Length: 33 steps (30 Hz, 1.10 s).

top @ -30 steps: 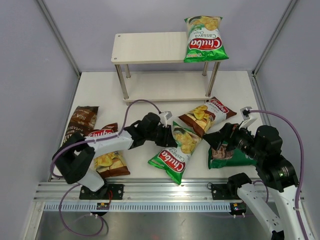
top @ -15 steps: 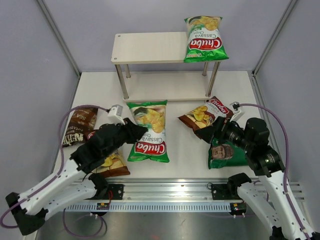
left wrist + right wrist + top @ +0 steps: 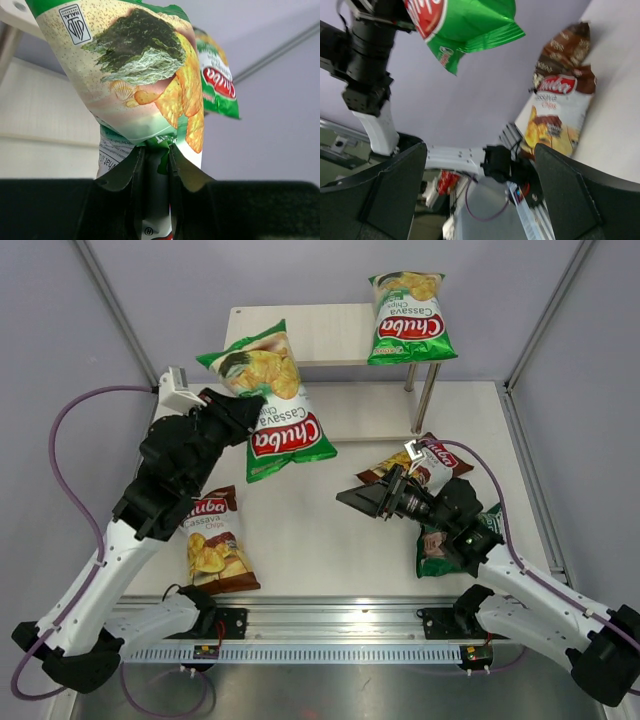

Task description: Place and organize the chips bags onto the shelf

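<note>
Left hand [image 3: 250, 410] holds a bright green Chuba bag [image 3: 272, 410] up beside the shelf [image 3: 300, 335].
It is nearly closed and pinches the bag at its side, so the bag hangs free, I think ready to be laid flat on the top board. The left half of that board is bare. The second green Chuba bag [image 3: 408, 318] lies at the right end and overhangs the front edge. The right hand [image 3: 355, 498] is wide open and holds nothing, high over the counter [image 3: 300, 540] and well apart.
</note>
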Tool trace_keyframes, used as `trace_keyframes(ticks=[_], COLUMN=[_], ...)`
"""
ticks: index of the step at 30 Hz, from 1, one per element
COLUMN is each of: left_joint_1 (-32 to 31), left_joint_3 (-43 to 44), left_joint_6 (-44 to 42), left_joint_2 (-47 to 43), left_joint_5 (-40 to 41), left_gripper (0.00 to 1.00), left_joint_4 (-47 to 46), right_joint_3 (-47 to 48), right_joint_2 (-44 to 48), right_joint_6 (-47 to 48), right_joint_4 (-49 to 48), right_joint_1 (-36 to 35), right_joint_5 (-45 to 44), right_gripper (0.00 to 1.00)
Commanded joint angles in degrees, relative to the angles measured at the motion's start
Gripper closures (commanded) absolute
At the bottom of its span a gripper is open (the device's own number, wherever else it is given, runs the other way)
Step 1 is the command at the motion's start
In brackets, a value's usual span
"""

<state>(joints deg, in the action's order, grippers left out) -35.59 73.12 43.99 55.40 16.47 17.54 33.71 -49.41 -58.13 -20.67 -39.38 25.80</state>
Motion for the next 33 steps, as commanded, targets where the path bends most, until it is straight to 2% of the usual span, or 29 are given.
trace_keyframes(ticks=[1,5,9,13,16,20,22,24,30,33], left_joint_1=[3.2,3.3,3.3,3.2,3.2,3.2,3.2,3.2,3.2,3.2], left_joint_3=[2.1,-3.4,-13.3,-19.5,-20.7,-20.6,-21.1,-22.2,-23.4,-23.0], left_joint_6=[4.6,10.9,18.0,23.2,25.4,25.7,26.1,27.1,27.5,28.0], left_joint_2=[-1.6,-5.5,-11.3,-14.8,-15.9,-16.9,-17.2,-17.7,-20.1,-20.1], left_joint_5=[-2.9,-1.1,-0.2,0.2,-1.7,-4.3,-4.9,-5.8,-6.2,-7.7], left_gripper=[0.92,0.92,0.91,0.91,0.90,0.87,0.87,0.87,0.87,0.87], left_joint_4=[-9.9,-16.7,-26.1,-29.3,-29.8,-29.2,-29.5,-30.2,-29.8,-28.4], right_joint_3=[-3.6,-0.4,4.1,8.2,12.3,14.4,14.7,16.3,18.0,18.2], right_joint_2=[-0.6,-3.6,-8.2,-11.7,-15.3,-19.4,-20.4,-21.9,-22.5,-23.5], right_joint_6=[-6.2,-1.5,1.4,4.6,5.6,3.8,3.7,3.7,5.1,5.9], right_joint_4=[-21.2,-24.1,-26.4,-27.6,-25.9,-28.9,-31.3,-29.7,-23.6,-27.2], right_joint_1=[-2.8,-7.0,-9.6,-13.5,-15.5,-16.3,-16.8,-17.3,-17.9,-18.1], right_joint_5=[-11.6,-13.6,-16.7,-21.3,-22.9,-23.3,-24.3,-24.6,-28.3,-26.1], right_gripper=[0.04,0.04,0.06,0.06,0.06,0.07,0.12,0.12,0.12,0.13])
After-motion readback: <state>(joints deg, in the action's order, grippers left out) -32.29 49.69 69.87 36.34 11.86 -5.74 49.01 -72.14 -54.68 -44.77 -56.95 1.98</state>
